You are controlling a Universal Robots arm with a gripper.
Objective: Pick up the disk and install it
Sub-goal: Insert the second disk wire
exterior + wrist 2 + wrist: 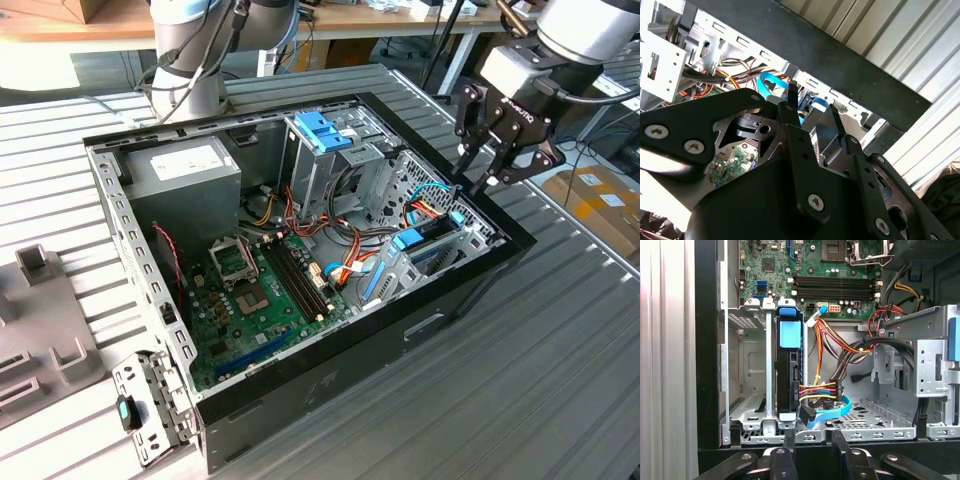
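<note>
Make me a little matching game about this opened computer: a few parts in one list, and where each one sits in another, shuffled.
Things:
1. disk
2. gripper
3. grey power-supply box
4. blue handle

Places:
A. in the case's far corner, toward the exterior view's left
B. standing on edge in the drive bay, cables plugged into one end
C. on top of the metal drive cage
D. above the case wall on the exterior view's right, holding nothing

Pairs: 1-B, 2-D, 3-A, 4-C

Silver-grey arm tubes with a white wrist block, black linkage claw (497, 172) dotted with silver screws.
</note>
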